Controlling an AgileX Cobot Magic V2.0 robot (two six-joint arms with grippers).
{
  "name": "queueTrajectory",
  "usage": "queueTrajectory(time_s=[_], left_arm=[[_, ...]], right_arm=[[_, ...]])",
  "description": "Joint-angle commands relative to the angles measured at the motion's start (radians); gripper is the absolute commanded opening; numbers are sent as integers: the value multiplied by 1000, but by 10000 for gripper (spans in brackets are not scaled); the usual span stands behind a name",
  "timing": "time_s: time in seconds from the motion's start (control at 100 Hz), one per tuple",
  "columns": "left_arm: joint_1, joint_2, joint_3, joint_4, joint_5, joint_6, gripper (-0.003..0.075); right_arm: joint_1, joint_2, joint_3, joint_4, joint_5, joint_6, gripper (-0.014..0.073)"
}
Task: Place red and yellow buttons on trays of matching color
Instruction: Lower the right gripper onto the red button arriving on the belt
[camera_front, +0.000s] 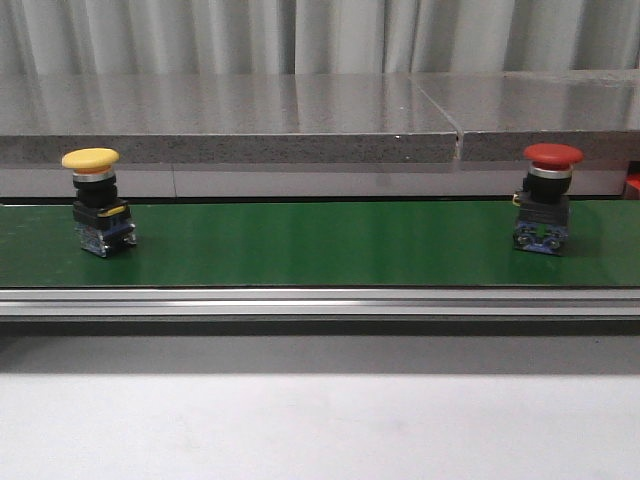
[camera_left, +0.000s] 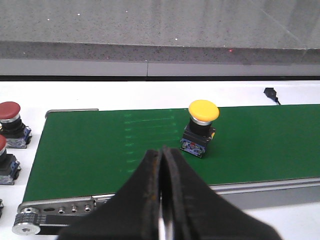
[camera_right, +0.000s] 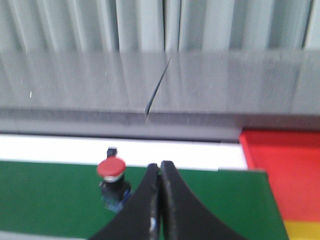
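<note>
Both sets of jaws are seen pressed together with nothing held between them. The left gripper (camera_left: 162, 210) is poised just short of the green belt (camera_front: 320, 245), its closed tips pointed a little to one side of the yellow button (camera_left: 202, 127). The right gripper (camera_right: 160, 210) is hung over the near edge of the same belt, with the red button (camera_right: 112, 181) just beside its tips and slightly beyond them.

In the front view the two buttons are shown well apart: the yellow button at the left end of the belt, the red button (camera_front: 546, 198) at the right end, each standing upright on its blocky base. A red tray (camera_right: 285, 172) is seen past the right end of the belt, with a yellow surface (camera_right: 302, 230) just nearer the camera, likely the yellow tray. Two more red buttons (camera_left: 11, 125) are parked on the white worktop (camera_left: 150, 95) off the belt's left end.

Risks are judged as follows. If the jaws are brought down still clenched, a button could be knocked over or shoved along, since the wide caps sit on narrow bodies. If the belt is running, a grasp aimed at the present spot could be missed. A grip taken on the domed cap could slip. The right wrist view is blurred, so fine alignment there cannot be told.
</note>
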Motion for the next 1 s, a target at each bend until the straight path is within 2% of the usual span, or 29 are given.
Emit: queueTrajectory(time_s=[0.0,0.17,0.48,0.55,0.65,0.72,0.77,0.85,0.87,0.99], left_arm=[[-7,5,-27,-16,-64,1,-19],[-7,5,-27,-16,-64,1,-19],[-7,5,-27,-16,-64,1,-19],[-7,5,-27,-16,-64,1,-19],[-7,5,-27,-16,-64,1,-19],[-7,5,-27,-16,-64,1,-19],[-7,5,-27,-16,-64,1,-19],[-7,5,-27,-16,-64,1,-19],[-7,5,-27,-16,-64,1,-19],[-7,5,-27,-16,-64,1,-19]], right_arm=[[-3,117,-129,8,82,-3,-66],[-3,335,-299,8,277,-3,-66],[-3,558,-373,78,302,-3,-62],[-3,586,-373,89,310,-3,-34],[-3,612,-373,112,320,-3,103],[-3,620,-373,112,320,-3,274],[-3,622,-373,112,317,-3,440],[-3,622,-373,112,314,-3,644],[-3,622,-373,112,311,-4,675],[-3,638,-384,110,302,-4,646]])
